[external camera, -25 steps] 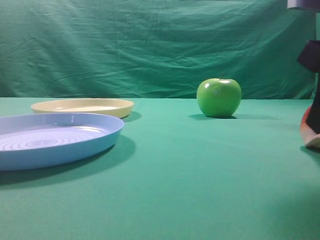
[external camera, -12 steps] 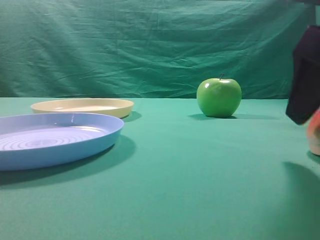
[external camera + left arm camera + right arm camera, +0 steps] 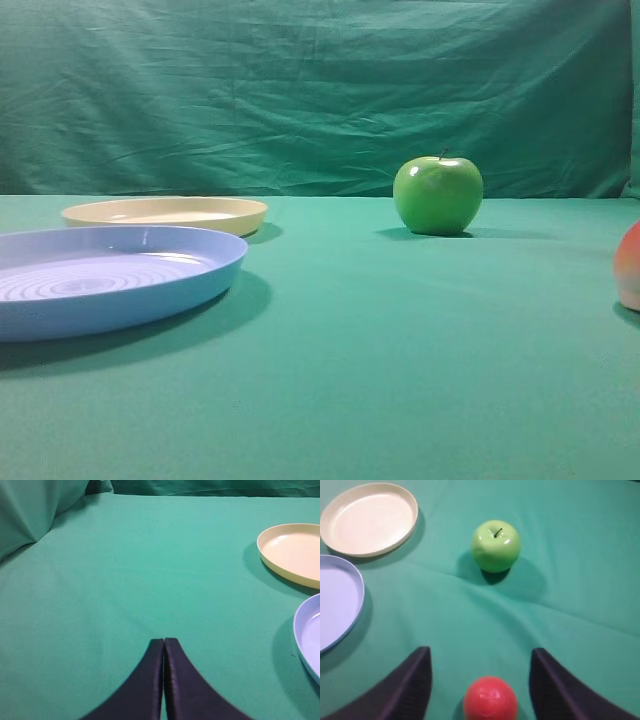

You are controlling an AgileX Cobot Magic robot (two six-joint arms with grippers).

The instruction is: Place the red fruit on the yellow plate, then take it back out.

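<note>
The red fruit [image 3: 490, 698] rests on the green cloth, below and between the two dark fingers of my right gripper [image 3: 480, 650], which is open and raised above it without touching. Only the fruit's edge [image 3: 629, 265] shows at the right border of the exterior view. The yellow plate [image 3: 165, 213] lies empty at the back left, and the right wrist view shows the same yellow plate [image 3: 369, 518] at top left. My left gripper [image 3: 163, 640] is shut with nothing in it, over bare cloth left of the yellow plate [image 3: 292, 552].
A light-blue plate [image 3: 105, 276] with concentric rings sits in front of the yellow one. A green apple [image 3: 438, 194] stands mid-table, beyond the red fruit. A draped green backdrop [image 3: 300, 90] closes the far side.
My right gripper let go of the red fruit, rose, and left the exterior view. The fruit stays on the cloth at the right edge.
</note>
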